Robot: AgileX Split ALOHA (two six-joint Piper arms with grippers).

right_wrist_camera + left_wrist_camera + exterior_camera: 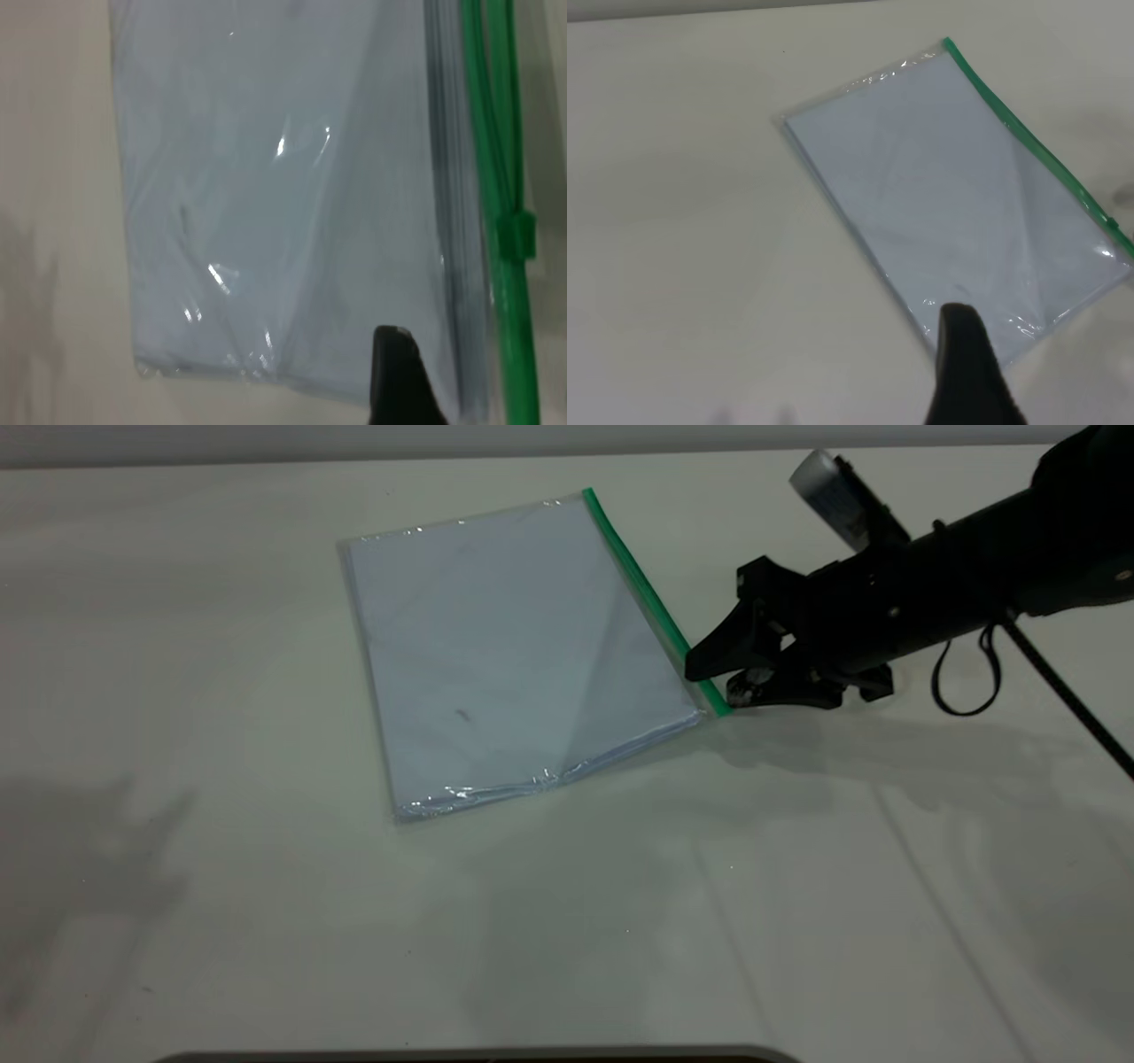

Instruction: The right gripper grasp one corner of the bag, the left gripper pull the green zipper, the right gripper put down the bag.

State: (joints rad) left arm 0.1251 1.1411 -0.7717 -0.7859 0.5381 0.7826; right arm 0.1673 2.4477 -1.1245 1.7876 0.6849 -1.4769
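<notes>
One bag (518, 655) lies flat on the pale counter (266, 921), left of centre in the exterior view, white sheets inside. Green zipper (651, 598) runs along its right long edge; small slider tab (514, 235) sits near the end closest to the right tool. Right tool (718, 677) reaches in from the right, low over the counter, tips at the bag's near corner (718, 707) where the green strip ends. Jaws part-open, upper finger above the corner, lower one beside it; not closed on it. Left tool (970, 372): one finger visible over the bag's edge in the left wrist view, jaws open.
</notes>
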